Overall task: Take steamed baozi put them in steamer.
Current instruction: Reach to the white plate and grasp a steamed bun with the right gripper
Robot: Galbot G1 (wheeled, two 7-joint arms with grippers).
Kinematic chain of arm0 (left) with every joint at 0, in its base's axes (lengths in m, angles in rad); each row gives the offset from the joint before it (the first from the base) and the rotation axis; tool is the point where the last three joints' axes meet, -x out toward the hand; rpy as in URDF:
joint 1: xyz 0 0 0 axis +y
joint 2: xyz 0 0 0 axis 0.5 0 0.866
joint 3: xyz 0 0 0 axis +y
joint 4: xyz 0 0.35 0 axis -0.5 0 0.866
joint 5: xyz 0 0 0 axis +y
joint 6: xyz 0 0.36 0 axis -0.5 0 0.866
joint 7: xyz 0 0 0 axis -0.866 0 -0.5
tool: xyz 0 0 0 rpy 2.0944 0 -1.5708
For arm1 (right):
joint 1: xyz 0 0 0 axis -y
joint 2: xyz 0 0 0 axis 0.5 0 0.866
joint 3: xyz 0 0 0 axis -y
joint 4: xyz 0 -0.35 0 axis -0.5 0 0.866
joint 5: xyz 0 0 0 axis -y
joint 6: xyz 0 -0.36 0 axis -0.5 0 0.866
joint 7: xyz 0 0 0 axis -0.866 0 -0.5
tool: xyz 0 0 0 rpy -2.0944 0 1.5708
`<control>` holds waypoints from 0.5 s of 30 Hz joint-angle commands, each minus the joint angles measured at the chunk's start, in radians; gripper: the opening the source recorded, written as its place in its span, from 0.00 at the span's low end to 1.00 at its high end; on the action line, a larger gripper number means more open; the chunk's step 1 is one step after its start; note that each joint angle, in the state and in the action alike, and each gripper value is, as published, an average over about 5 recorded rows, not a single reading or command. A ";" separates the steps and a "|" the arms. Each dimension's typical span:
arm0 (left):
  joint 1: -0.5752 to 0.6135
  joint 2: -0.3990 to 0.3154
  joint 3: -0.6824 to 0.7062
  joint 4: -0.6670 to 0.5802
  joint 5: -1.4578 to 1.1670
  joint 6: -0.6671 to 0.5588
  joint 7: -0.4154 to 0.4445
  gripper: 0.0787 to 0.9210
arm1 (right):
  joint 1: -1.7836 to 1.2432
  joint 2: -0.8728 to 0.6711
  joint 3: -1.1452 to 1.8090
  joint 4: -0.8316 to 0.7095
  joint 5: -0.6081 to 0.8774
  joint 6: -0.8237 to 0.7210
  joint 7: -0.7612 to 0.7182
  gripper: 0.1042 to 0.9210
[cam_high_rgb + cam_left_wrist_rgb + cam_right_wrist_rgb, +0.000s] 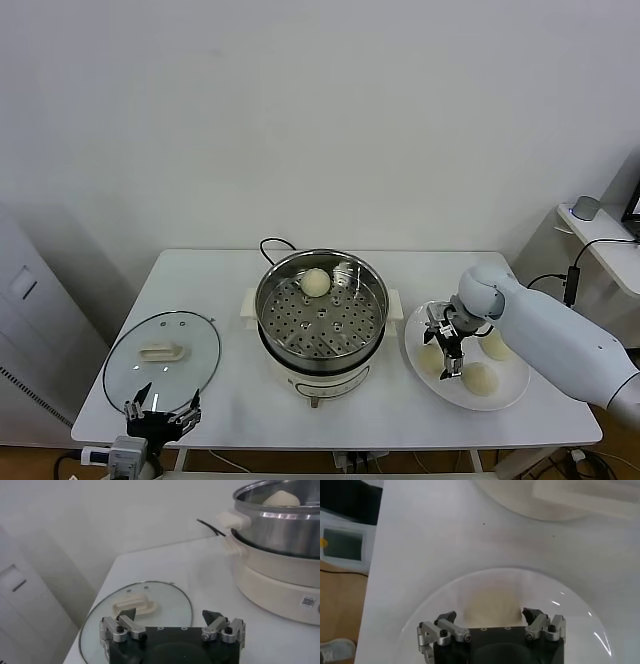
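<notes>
The steel steamer (320, 318) stands mid-table on its cream base, with one baozi (315, 282) on the far side of its perforated tray. Three more baozi lie on the white plate (512, 392) to the right: one (432, 358) under my right gripper (446, 346), two others (480, 378) (494, 345) beside it. In the right wrist view my right gripper (490, 616) is open, its fingers straddling that baozi (490, 605) with a gap on each side. My left gripper (160, 415) is open and empty at the table's front left.
The glass lid (162, 352) with its cream handle lies flat at the front left, just beyond my left gripper (170, 616); it also shows in the left wrist view (165, 600). The steamer's black cord (270, 243) runs behind the pot. A side shelf (600, 225) stands at the far right.
</notes>
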 commanded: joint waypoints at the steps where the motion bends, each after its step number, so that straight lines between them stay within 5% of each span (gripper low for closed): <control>1: 0.001 -0.046 0.002 0.002 0.001 -0.002 -0.001 0.88 | -0.003 0.004 0.005 -0.006 -0.005 -0.002 0.005 0.74; 10: -0.002 -0.049 0.012 0.000 0.003 -0.002 -0.002 0.88 | 0.014 0.004 0.012 -0.022 0.000 -0.003 -0.006 0.49; 15: -0.003 -0.048 0.020 0.000 0.005 -0.002 -0.002 0.88 | 0.080 -0.024 0.001 -0.014 0.039 -0.014 -0.016 0.46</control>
